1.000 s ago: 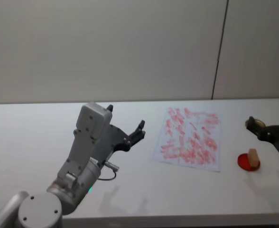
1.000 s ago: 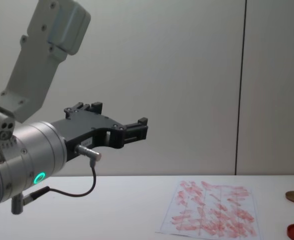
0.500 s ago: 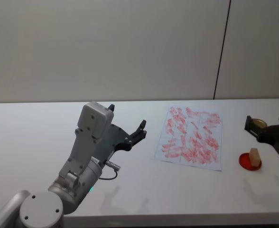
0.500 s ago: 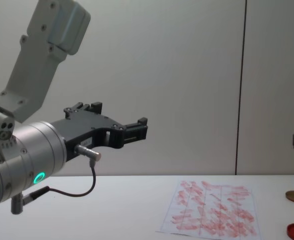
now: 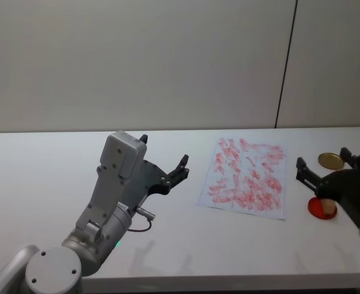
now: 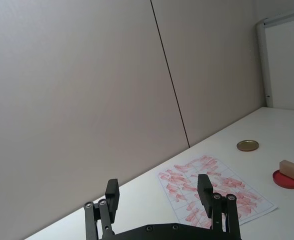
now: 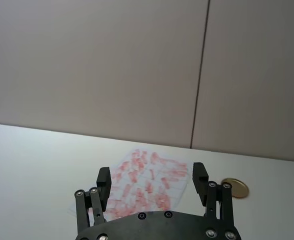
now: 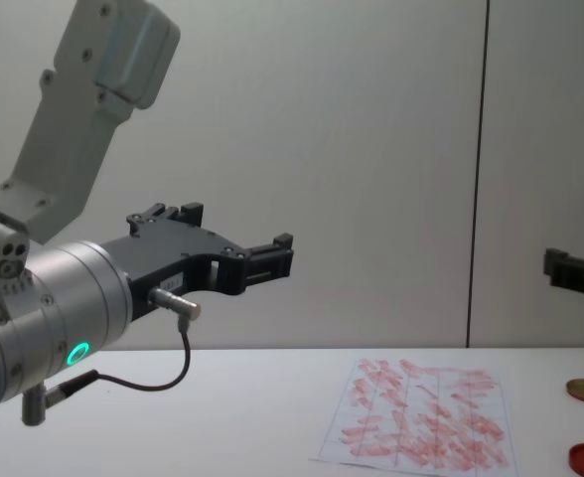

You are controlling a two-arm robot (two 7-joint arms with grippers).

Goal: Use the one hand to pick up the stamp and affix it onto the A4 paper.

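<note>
Head view: the right gripper point(image 5: 328, 173) is held wide open above the stamp point(image 5: 328, 207), which could be toppled off the red disc point(image 5: 319, 209) by a misaligned descent.

**A:** Where does everything sit on the bench point(image 5: 45, 165)?

**B:** The A4 paper point(image 5: 246, 177) lies flat, right of centre. To its right, the stamp point(image 5: 329, 207) rests on a round pad point(image 5: 319, 208). Behind that pad, nearer the wall, lies a round lid point(image 5: 330, 160).

**A:** And the arms?

**B:** The right gripper point(image 5: 328, 173) hangs above the pad and stamp, jaws apart. The left gripper point(image 5: 163, 160) is raised left of the paper, well apart from it.
</note>
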